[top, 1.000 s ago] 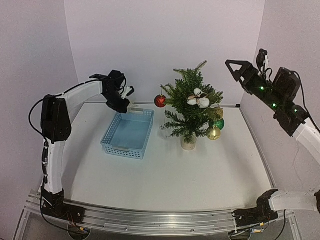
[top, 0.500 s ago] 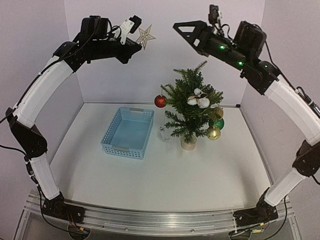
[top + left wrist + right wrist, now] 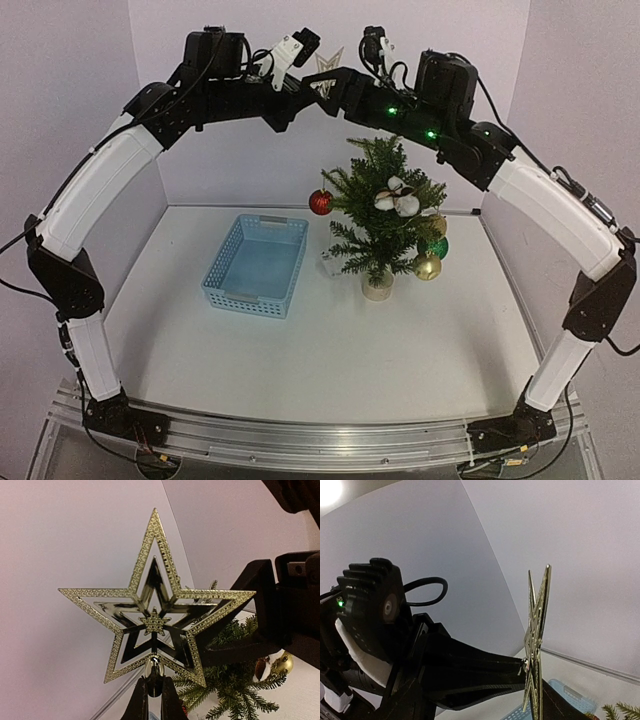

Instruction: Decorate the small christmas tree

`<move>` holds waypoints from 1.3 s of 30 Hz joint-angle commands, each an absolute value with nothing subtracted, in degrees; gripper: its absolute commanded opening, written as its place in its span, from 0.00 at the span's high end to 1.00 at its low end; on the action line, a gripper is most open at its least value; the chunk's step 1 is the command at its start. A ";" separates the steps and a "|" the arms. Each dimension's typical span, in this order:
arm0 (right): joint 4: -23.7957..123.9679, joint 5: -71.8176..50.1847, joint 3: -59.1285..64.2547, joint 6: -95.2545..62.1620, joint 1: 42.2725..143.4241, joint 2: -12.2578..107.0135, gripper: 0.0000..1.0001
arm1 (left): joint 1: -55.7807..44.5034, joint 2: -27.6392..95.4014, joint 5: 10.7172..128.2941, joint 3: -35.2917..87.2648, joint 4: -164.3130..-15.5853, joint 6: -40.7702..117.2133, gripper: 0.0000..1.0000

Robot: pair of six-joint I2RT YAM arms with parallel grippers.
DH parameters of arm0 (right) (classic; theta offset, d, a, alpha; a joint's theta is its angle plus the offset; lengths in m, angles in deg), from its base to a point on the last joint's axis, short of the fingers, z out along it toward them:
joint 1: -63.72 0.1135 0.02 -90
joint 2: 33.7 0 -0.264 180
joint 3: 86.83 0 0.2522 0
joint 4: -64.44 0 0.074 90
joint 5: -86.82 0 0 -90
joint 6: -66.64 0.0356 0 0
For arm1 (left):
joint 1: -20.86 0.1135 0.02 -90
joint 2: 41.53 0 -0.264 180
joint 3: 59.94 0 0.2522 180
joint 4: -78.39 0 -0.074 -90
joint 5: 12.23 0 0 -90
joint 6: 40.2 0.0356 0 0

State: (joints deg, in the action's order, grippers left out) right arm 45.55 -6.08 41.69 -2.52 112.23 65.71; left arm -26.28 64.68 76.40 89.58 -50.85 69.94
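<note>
Standing on the white worktop (image 3: 330,350), the small christmas tree (image 3: 385,215) has its round pale base down and its top pointing up. A red ball (image 3: 320,202) hangs on its left side. White fluffy puffs (image 3: 398,198) sit near its middle. A green ball (image 3: 436,247) and a gold ball (image 3: 428,266) hang low on its right side. A blue basket (image 3: 258,264) lies to the left of the tree, near it but not touching. High above the tree, a gold star (image 3: 152,615) is up in the air. The left gripper (image 3: 154,692) has its fingers pinched tight on the small stem under the star. The right gripper (image 3: 340,88) is right beside the star, and its fingers are apart, not holding it.
</note>
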 commanded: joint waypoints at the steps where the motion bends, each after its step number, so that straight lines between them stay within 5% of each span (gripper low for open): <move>1: 48.87 -1.48 44.29 -5.22 112.08 66.10 0.30 | -26.43 64.73 75.96 92.52 -52.43 70.45 1.00; 7: 49.56 -1.42 46.21 -5.95 112.11 67.98 0.54 | -26.59 64.82 75.03 92.81 -52.43 70.22 1.00; 10: 49.85 -0.25 46.28 -6.27 112.03 68.17 0.80 | -26.64 64.75 74.55 92.87 -51.75 70.34 1.00; 16: 50.21 0.52 48.18 -7.19 112.02 69.81 0.82 | -26.81 64.62 73.81 92.69 -51.26 70.37 1.00; 21: 50.23 1.84 48.92 -7.99 111.97 70.46 0.99 | -27.10 64.73 73.29 92.68 -51.20 70.53 1.00; 24: 50.12 1.11 48.53 -9.32 111.63 69.74 1.00 | -27.22 64.73 72.26 92.54 -50.96 71.09 1.00; 26: 49.17 -0.17 48.41 -10.05 110.66 68.63 1.00 | -27.21 64.73 70.27 92.31 -50.05 72.23 0.83; 28: 45.86 -1.05 49.21 -12.13 109.75 67.43 1.00 | -27.22 64.65 68.54 92.17 -49.24 72.39 0.51; 39: 28.93 -2.25 46.46 -20.83 100.70 57.82 1.00 | -27.16 65.02 65.18 91.97 -47.39 71.77 0.19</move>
